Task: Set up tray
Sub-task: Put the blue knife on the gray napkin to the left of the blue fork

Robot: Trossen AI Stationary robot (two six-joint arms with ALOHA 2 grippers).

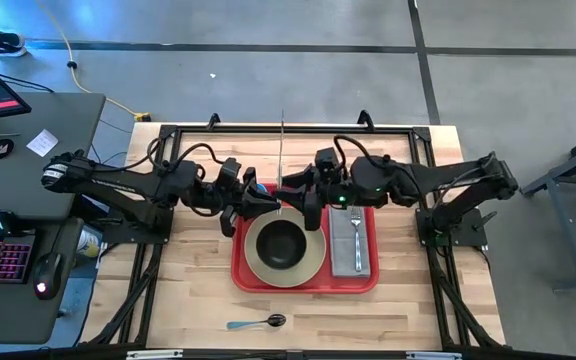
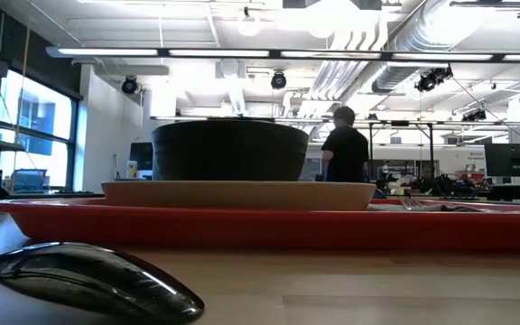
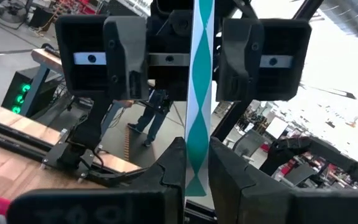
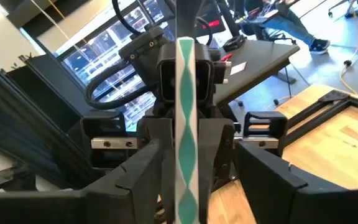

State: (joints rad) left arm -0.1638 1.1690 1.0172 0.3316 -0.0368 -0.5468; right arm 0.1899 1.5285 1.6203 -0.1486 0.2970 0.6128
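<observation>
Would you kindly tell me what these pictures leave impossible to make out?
- High view: the striped straw's gripped part, hidden between the left gripper and the right gripper.
- Low view: the spoon is blurred and its handle does not show.
- Low view: the inside of the bowl, hidden by its own wall.
- Low view: both grippers, above the top edge.

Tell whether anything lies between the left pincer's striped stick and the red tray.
Yes: a beige plate with a black bowl sits on the tray far below the left pincer and its striped stick.
</observation>
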